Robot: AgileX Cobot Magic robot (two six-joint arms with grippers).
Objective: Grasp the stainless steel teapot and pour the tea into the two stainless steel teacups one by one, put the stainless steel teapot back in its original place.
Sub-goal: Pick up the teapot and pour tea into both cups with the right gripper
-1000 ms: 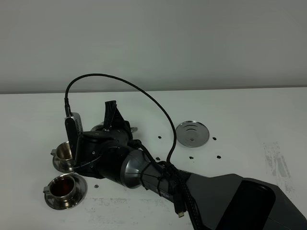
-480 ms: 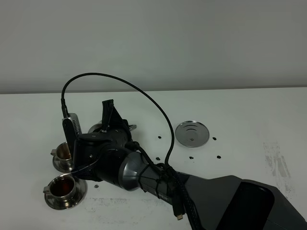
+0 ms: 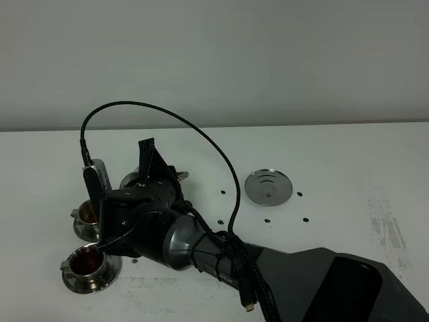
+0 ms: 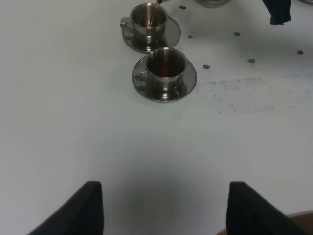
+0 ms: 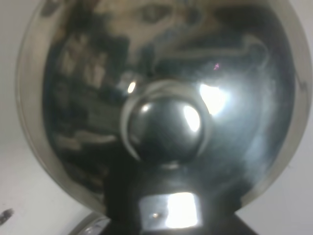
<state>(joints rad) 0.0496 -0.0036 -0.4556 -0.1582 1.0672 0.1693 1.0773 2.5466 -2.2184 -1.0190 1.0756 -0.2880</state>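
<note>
The right hand (image 3: 144, 176) is buried behind its own arm in the exterior high view and never shown directly; it is taken to be pressed together on the handle of the stainless steel teapot (image 5: 161, 107), whose lid and knob fill the right wrist view. The left hand (image 4: 161, 210) is seen spread wide and empty, with both dark fingertips (image 4: 90, 210) held low over bare bench (image 4: 73, 122), well apart from the pot, presumably parked out of the way.

The pot is judged to be held tilted above the farther teacup (image 4: 148, 20) so that its spout hangs over the rim; a thin stream of tea (image 4: 154, 13) is seen falling into it. The nearer teacup (image 4: 166, 68), just beside the first, is already filled with dark liquid. The steel disc (image 3: 269, 186), well apart from the pot, is left bare, as the place to which the pot is to be returned.

The pour itself is shown only by the left wrist view. The disc is shown whole only by the exterior high view, where the pot is almost wholly hidden. Little but the pot is given by the right wrist view
</note>
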